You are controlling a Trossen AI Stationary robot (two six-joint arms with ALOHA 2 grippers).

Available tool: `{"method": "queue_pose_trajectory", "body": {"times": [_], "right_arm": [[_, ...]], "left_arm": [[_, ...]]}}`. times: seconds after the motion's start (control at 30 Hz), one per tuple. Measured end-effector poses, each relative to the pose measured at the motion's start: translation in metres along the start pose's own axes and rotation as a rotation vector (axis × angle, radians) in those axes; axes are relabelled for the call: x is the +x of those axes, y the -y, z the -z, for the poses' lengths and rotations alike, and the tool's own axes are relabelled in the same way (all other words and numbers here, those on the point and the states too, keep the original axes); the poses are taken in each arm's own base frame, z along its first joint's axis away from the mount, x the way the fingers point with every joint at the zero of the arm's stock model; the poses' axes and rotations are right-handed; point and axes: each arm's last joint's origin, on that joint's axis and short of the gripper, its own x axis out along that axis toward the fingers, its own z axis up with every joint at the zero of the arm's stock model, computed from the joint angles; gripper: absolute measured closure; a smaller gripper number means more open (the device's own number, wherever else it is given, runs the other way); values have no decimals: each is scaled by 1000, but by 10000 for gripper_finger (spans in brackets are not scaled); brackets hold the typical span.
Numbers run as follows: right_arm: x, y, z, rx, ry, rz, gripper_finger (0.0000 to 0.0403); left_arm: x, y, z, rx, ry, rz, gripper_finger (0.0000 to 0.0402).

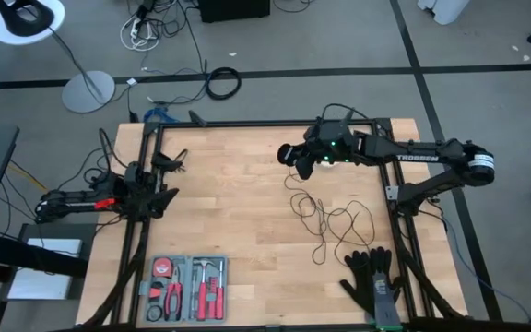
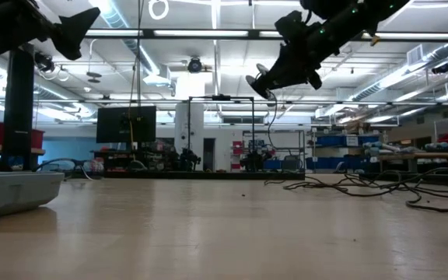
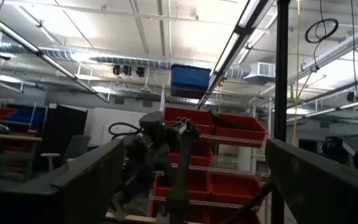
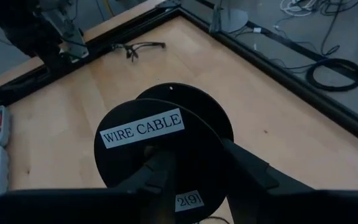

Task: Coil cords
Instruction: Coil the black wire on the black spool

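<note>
From above: right gripper [image 1: 302,159] holds spool [image 1: 296,155] beyond the cord [image 1: 325,214] loops on worktop [image 1: 238,203]. Right wrist: jaws clamped on spool [image 4: 160,140], probably winding. Next, turn it. Left gripper [image 1: 159,195] parked, jaws wide.

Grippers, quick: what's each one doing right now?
Left gripper: open, empty, at the table's left edge.
Right gripper: closed on the black spool labelled WIRE CABLE, raised above the table.

grey floor [image 1: 487,55] all round, dark seam lines crossing it. white lamp base [image 1: 88,90] standing on floor, black cable coil [image 1: 223,83] just beside. fluorescent strips [image 2: 208,33] glowing overhead, ducting along ceiling. red bins [image 3: 229,127] on shelving, blue bin [image 3: 191,77] above. dark monitor [image 2: 127,123] far back.
</note>
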Motion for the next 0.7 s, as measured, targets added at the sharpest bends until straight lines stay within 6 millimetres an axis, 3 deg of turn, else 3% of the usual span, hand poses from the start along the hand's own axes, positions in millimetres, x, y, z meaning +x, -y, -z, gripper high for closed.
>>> {"method": "queue_pose_trajectory", "body": {"times": [0.37, 0.7], "right_arm": [[31, -2, 11, 3, -42, -59, 300], [35, -12, 9, 4, 8, -115, 299]], "left_arm": [[0, 0, 0, -21, 1, -13, 6], [0, 0, -1, -139, 10, -12, 6]]}}
